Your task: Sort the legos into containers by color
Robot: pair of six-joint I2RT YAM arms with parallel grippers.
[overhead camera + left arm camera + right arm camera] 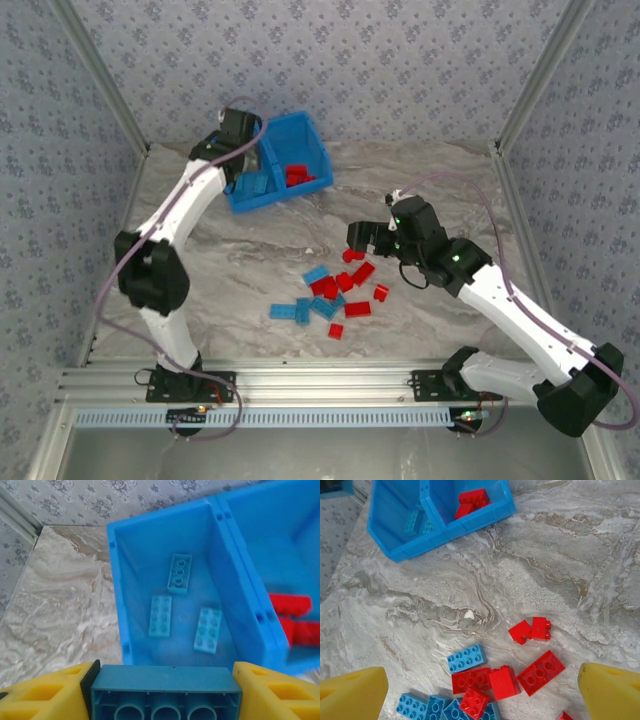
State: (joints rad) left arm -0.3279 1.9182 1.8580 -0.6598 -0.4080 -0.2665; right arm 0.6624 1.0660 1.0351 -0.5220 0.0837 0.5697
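your left gripper (pixel 165 700) is partly closed on a teal-blue studded plastic brick (pixel 165 682). the brick is pinched end to end between the yellow fingers (pixel 50 692), and its hollow underside faces the wrist camera. the gripper hangs at the rim of the blue rectangular plastic bin (pixel 118 590), on the side of the compartment where three light blue bricks (pixel 160 616) lie flat on the floor. past the divider wall (pixel 240 570), the other compartment holds red bricks (pixel 295 617). your right gripper (pixel 362 237) is spread wide with nothing between its fingers. it is poised over the far edge of the loose pile of red and blue bricks (pixel 335 292) on the grey marbled tabletop (pixel 250 255), well apart from the bin.
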